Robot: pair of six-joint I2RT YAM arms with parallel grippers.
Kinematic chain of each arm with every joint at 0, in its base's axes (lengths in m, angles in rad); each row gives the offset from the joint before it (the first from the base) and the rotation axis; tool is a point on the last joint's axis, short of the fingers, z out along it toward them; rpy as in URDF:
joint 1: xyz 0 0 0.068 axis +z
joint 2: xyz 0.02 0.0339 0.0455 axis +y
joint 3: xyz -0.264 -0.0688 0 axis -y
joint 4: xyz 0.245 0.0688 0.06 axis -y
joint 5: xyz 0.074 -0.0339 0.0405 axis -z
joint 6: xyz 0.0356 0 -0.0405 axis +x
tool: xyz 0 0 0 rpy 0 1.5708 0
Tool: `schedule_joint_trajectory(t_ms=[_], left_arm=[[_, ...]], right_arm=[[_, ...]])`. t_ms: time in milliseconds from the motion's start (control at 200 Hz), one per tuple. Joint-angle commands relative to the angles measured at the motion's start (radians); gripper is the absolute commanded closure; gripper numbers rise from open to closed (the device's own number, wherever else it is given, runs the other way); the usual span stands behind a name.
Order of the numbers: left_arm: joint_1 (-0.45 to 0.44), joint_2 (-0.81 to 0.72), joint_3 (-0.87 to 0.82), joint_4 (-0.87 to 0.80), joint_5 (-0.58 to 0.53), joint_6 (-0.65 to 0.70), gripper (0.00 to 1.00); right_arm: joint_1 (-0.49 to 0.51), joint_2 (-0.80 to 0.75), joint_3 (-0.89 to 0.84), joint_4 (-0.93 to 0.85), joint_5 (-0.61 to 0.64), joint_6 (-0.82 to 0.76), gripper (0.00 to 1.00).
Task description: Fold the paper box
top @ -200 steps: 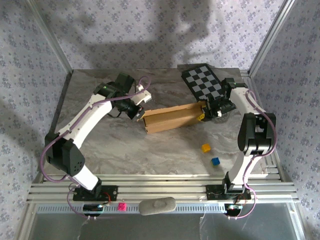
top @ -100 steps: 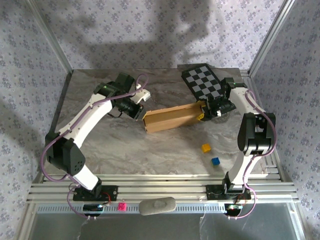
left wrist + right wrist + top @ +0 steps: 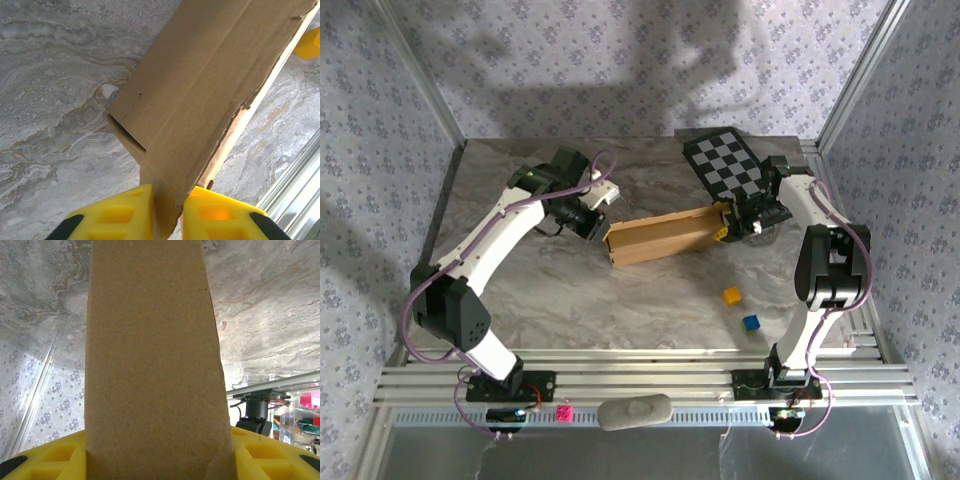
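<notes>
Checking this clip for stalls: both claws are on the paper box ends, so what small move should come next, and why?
Probably the left claw should press its pinched end wall inward. It grips a thin edge of the paper box, a corner flap beside it gapes, and the right claw clamps the far end.

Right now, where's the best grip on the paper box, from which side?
Probably the short ends, approached along its length: the paper box lies long and narrow with thin walls. The left gripper pinches a wall edge at its left end; the right gripper spans the right end.
</notes>
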Motion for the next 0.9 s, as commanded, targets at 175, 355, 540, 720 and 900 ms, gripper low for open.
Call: schedule_joint_trajectory(t_ms=[175, 355, 540, 720, 900], left_arm=[[0.002, -0.013, 0.014, -0.050, 0.010, 0.003, 0.97], [0.003, -0.008, 0.014, -0.043, 0.017, -0.073, 1.00], [0.018, 0.013, 0.019, 0.009, 0.089, -0.289, 1.00], [0.022, 0.029, 0.045, 0.023, 0.113, -0.438, 0.93], [0.021, 0.008, 0.027, -0.011, 0.103, -0.419, 0.81]], right_arm=[[0.009, 0.018, 0.031, -0.003, 0.016, 0.023, 0.58], [0.013, 0.017, 0.030, 0.004, 0.018, 0.030, 0.58], [0.022, 0.018, 0.031, 0.029, 0.021, 0.056, 0.57], [0.034, 0.017, 0.030, 0.053, 0.022, 0.083, 0.57], [0.035, 0.008, 0.009, 0.089, 0.025, 0.113, 0.58]])
